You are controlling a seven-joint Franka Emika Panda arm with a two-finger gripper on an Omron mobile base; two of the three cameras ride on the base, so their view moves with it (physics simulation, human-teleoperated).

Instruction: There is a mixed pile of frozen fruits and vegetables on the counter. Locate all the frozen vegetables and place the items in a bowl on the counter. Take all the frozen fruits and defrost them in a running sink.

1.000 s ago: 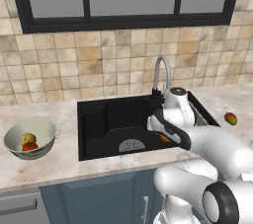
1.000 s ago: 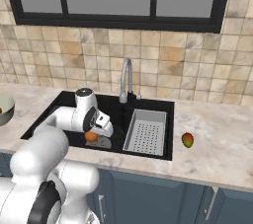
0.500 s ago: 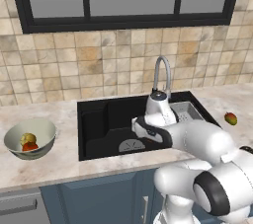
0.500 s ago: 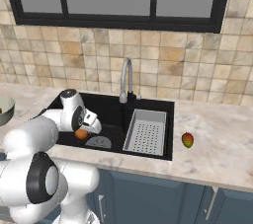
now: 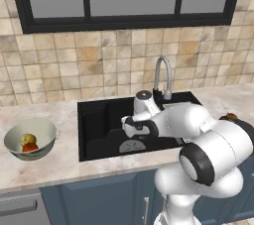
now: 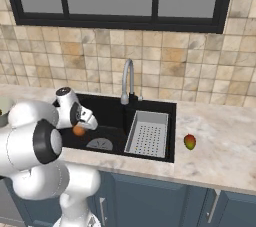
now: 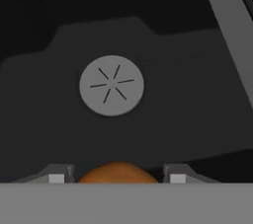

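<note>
Left base view: the gripper (image 5: 130,129) hung over the black sink (image 5: 99,120); the bowl (image 5: 31,140) sat on the counter (image 5: 54,167).
Right base view: it clasped the orange ball (image 6: 78,130); the mango-like fruit (image 6: 189,142) lay beyond the tray (image 6: 148,133).
Hand view: the ball (image 7: 117,172) sat between the fingertips (image 7: 56,174) above the drain (image 7: 111,85).

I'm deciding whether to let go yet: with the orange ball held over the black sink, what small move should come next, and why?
Probably lower a little, then open. The gripper is shut on the orange ball above the sink floor, with the drain just ahead of the fingers, so a short descent should keep the ball from bouncing.
</note>
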